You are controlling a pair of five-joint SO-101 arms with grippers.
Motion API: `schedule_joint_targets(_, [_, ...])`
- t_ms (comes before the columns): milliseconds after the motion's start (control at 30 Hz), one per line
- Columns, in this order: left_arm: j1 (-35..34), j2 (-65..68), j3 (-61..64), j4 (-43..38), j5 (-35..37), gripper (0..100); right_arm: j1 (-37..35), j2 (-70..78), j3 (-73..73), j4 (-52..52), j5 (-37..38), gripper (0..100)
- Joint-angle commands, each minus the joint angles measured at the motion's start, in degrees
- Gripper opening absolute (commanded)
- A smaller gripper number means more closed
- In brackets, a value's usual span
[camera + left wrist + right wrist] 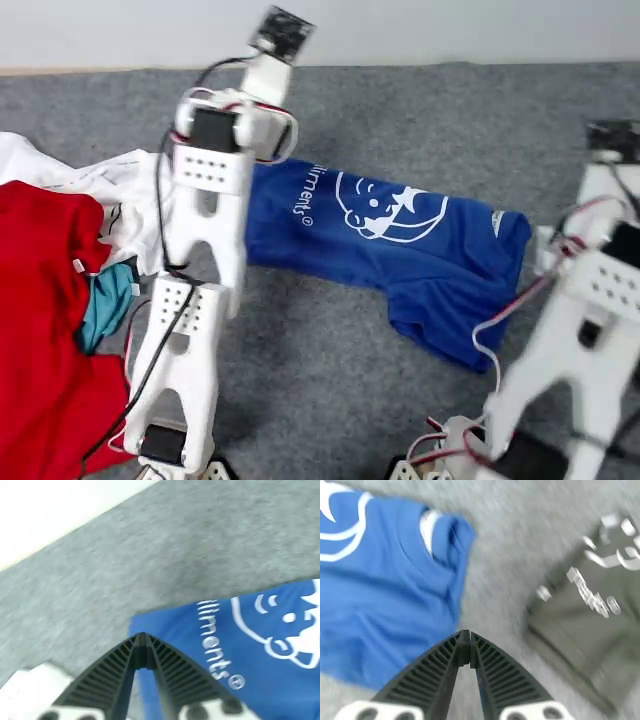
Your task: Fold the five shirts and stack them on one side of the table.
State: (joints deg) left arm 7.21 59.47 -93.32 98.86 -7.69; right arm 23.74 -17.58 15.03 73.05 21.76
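Overhead, the blue shirt (400, 250) lies folded in half lengthwise on the grey bench (330, 400), about midway between the 2 arms. Its long axis runs across the bench from the left arm (200, 250) towards the right arm (580, 320), sloping a little nearer the arms' bases at the right end. The printed side faces up. A red shirt (40, 300), a white shirt (110, 180) and a teal shirt (105, 300) lie heaped together beside the left arm, unfolded. From the left wrist, the left pincer (142, 641) has its jaws pressed together, with no cloth that I can see between them. It sits just above the square corner of the blue shirt, likely the hem end. From the right wrist, the right pincer (465, 647) is likewise closed and empty, over bare bench beside the shirt's other end. The white neck label there suggests the collar points towards the right arm. A grey-green shirt (590, 620) lies apart on the far side, seemingly already folded. The step in hand looks like folding the blue shirt further. To do it well, each pincer should part before descending, pinch every layer at an end corner, and lift low. Carrying the hem over to the collar with both edges level should avoid a skewed fold.
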Motion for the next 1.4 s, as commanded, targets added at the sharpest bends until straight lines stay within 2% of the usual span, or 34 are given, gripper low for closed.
schedule_joint_targets(0, [-4.31,-4.66,-2.51,1.67,0.62,0,-5.32,8.40,-0.88,-9.10,-0.97,1.0])
schedule_joint_targets(200, [-9.23,-4.66,-2.51,1.67,0.62,0,-9.63,20.35,-0.97,-21.76,-0.79,0.9])
schedule_joint_targets(433, [-12.66,-5.10,-2.77,1.58,0.70,0,-14.64,25.63,-0.97,-27.91,-0.97,0.9])
schedule_joint_targets(767, [-13.10,-7.47,-2.77,1.58,0.70,0,-11.65,35.47,-3.87,-38.64,-0.62,0.9])
schedule_joint_targets(1000, [-12.84,-10.20,-2.68,1.58,0.70,0,-8.48,53.05,-25.41,-37.32,1.85,0.9])
schedule_joint_targets(1200, [-13.63,-11.69,-2.59,1.58,0.70,0,-8.57,60.09,-45.54,-22.20,1.58,0.9])
schedule_joint_targets(1367, [-13.80,-11.52,-2.59,1.58,0.70,0,-8.48,60.00,-52.40,-13.41,1.67,1.0])
